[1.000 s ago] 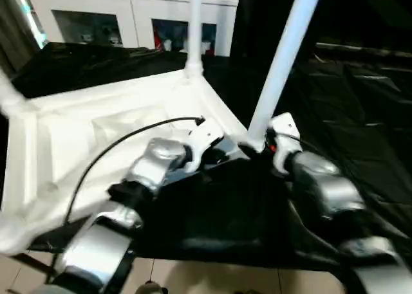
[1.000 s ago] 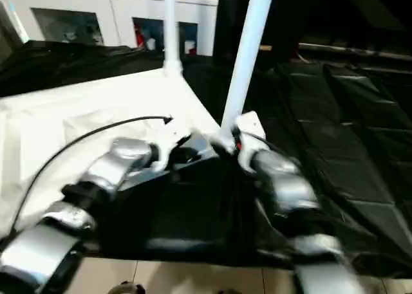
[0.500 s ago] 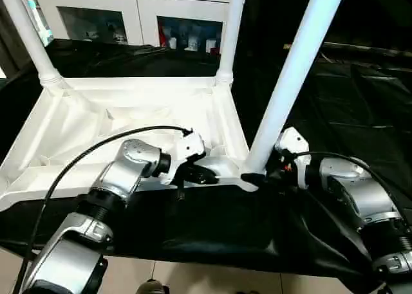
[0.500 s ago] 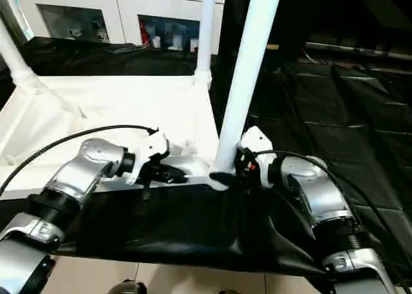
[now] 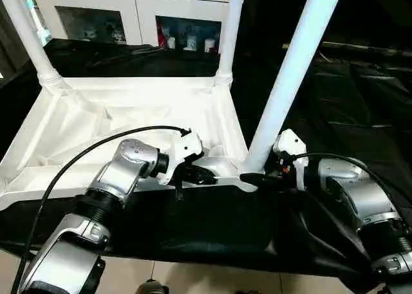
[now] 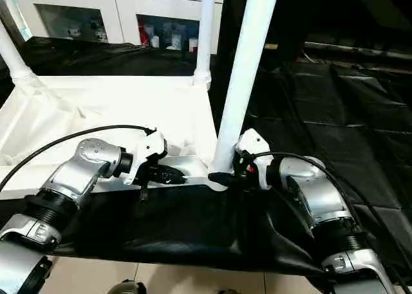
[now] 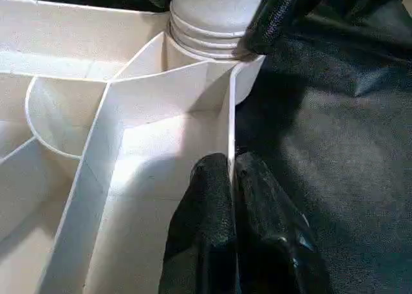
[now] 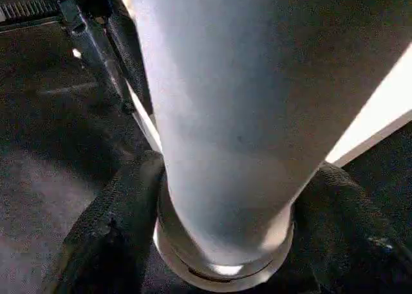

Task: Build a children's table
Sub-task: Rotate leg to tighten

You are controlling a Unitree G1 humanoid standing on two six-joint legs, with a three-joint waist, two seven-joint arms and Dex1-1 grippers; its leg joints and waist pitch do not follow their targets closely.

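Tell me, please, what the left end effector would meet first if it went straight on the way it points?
Probably the near leg in its corner socket, following the tabletop wall it pinches; the right end effector is there too.

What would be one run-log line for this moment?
left hand: shut on white plastic tabletop's rim | right hand: around white tubular leg at corner socket

You are in what looks like an indoor test room: black cloth (image 5: 212,223) over the table, tiled floor (image 5: 193,278), white glass-door cabinet (image 5: 135,17) at the far wall.

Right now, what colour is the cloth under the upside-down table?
Black. The cloth shows best in the right eye view, lying under the white tabletop.
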